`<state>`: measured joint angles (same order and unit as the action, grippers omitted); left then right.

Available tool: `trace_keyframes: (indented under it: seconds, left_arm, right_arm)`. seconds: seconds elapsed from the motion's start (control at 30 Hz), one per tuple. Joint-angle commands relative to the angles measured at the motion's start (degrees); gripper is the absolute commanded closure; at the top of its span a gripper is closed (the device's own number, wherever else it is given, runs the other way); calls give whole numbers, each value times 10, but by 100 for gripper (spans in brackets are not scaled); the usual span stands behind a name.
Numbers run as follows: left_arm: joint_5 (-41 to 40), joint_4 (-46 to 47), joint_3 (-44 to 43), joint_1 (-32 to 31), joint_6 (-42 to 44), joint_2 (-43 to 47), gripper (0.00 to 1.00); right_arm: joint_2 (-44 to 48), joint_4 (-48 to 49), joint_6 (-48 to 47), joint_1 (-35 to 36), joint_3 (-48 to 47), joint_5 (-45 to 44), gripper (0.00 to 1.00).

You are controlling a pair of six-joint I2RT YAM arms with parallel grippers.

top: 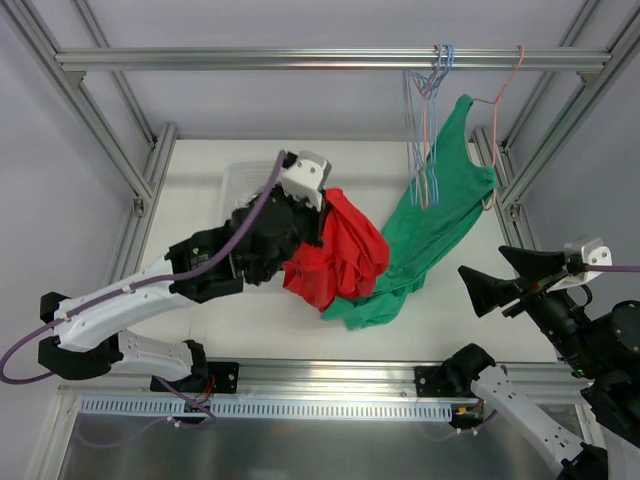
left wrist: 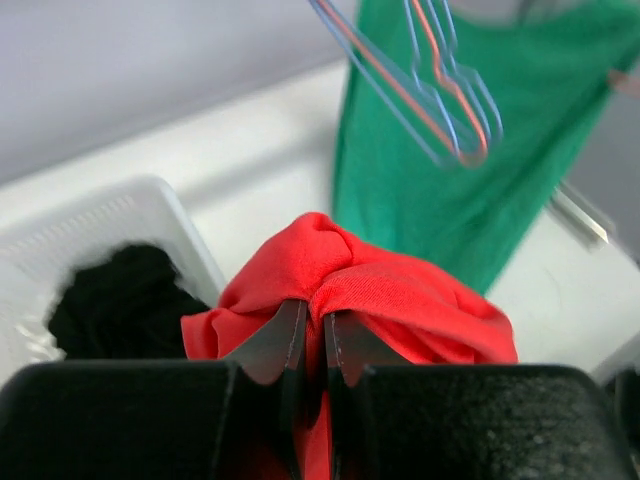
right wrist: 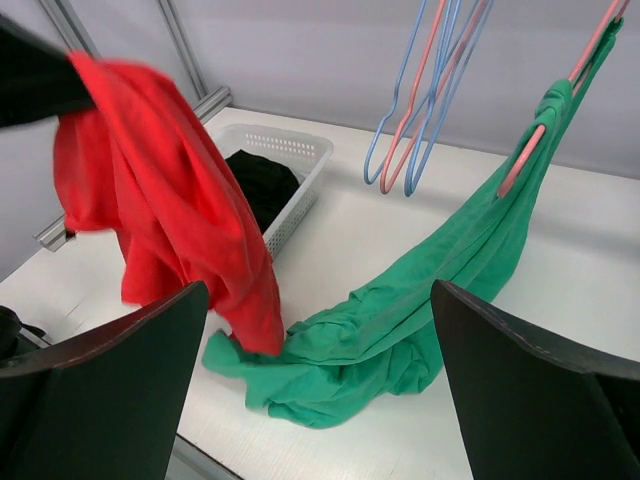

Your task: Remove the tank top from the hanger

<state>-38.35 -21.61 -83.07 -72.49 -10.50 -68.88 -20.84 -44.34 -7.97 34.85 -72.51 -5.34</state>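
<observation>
my left gripper [left wrist: 312,322] pinches the red tank top [top: 345,255], lifted off the empty hangers [top: 425,150] beside the basket [right wrist: 290,150], likely for dropping; my right gripper [top: 483,262] hovers spread near the green top [top: 440,220] on its pink hanger [right wrist: 520,160].

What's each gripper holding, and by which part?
The left gripper is pinching a bunched fold of the red garment, which hangs from it; which edge cannot be told. The right gripper is open, holding nothing.
</observation>
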Motion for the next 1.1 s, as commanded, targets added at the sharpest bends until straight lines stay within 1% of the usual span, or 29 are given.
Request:
trace_keyframes:
  seconds: [0.0, 0.03, 0.07, 0.1, 0.17, 0.2, 0.3, 0.47, 0.57, 0.67, 0.7, 0.8, 0.9, 1.0, 1.07]
  left_arm:
    - [-66, 12, -118, 44, 86, -25, 100]
    - [-56, 10, -168, 59, 94, -34, 100]
    - [-52, 6, -192, 74, 100, -48, 100]
    - [-47, -2, -236, 107, 116, -57, 100]
    - [-27, -19, -278, 139, 122, -80, 100]
    - [-21, -22, -304, 165, 122, -85, 100]
    - [-1, -36, -323, 206, 115, -91, 100]
    - [20, -42, -338, 255, 116, -84, 100]
    - [38, -49, -318, 292, 99, -72, 100]
    - [86, -50, -261, 331, 51, -58, 100]
    - [108, -51, -233, 339, 41, -56, 100]
    - [143, -49, -190, 359, 23, -49, 100]
    - [165, -50, -174, 371, 16, -47, 100]
    - [174, -50, -174, 381, 15, -42, 100]
    - [197, -50, -178, 390, 10, -40, 100]
  right_arm:
    - [-19, 46, -2, 3, -7, -6, 0]
    - [-24, 49, -3, 3, -9, -5, 1]
    - [-28, 50, -3, 3, -12, -2, 1]
    - [-30, 50, -4, 2, -14, -3, 0]
    - [-37, 55, -6, 3, -17, -2, 0]
    - [-39, 55, -6, 4, -18, -3, 0]
    - [-48, 57, -10, 3, -22, -6, 1]
    - [-63, 58, -14, 3, -30, -8, 1]
    - [-66, 63, -12, 3, -27, -1, 0]
    - [-68, 71, -10, 3, -21, 1, 0]
    - [-72, 72, -9, 3, -22, 2, 0]
    - [-82, 72, -10, 3, -25, 10, 1]
    - [-86, 72, -10, 3, -27, 16, 1]
    - [-86, 75, -9, 3, -23, 19, 1]
    - [-86, 78, -8, 3, -18, 19, 1]
